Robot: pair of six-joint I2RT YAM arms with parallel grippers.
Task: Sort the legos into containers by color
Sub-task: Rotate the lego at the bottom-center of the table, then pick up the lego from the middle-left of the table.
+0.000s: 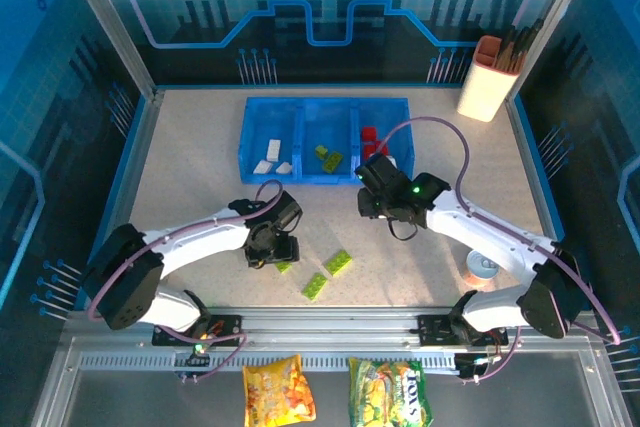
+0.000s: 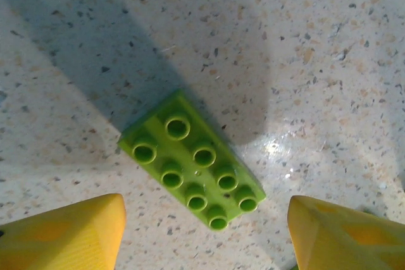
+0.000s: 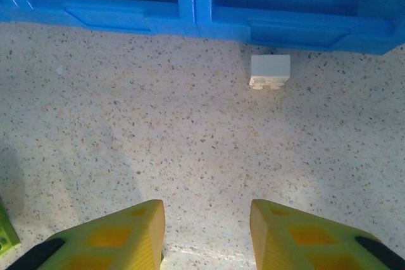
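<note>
A lime green lego [image 2: 190, 169] lies studs-up on the speckled table. My left gripper [image 2: 205, 212] hangs open just above it, one yellow finger on each side, touching nothing. From above, that left gripper [image 1: 271, 251] covers most of this brick [image 1: 285, 266]. Two more green legos [image 1: 338, 262] [image 1: 316, 285] lie to its right. The blue containers tray [image 1: 325, 179] holds white, green and red bricks in separate compartments. My right gripper [image 3: 207, 210] is open and empty near the tray's front wall [image 3: 190, 17]. A white lego [image 3: 270, 71] sits on the table just ahead of it.
A white-and-orange cup of utensils [image 1: 490, 77] stands at the back right. A small round object [image 1: 482, 267] lies beside the right arm. Two snack bags [image 1: 278, 390] [image 1: 388, 392] lie below the arm bases. Metal frame posts line the table's sides.
</note>
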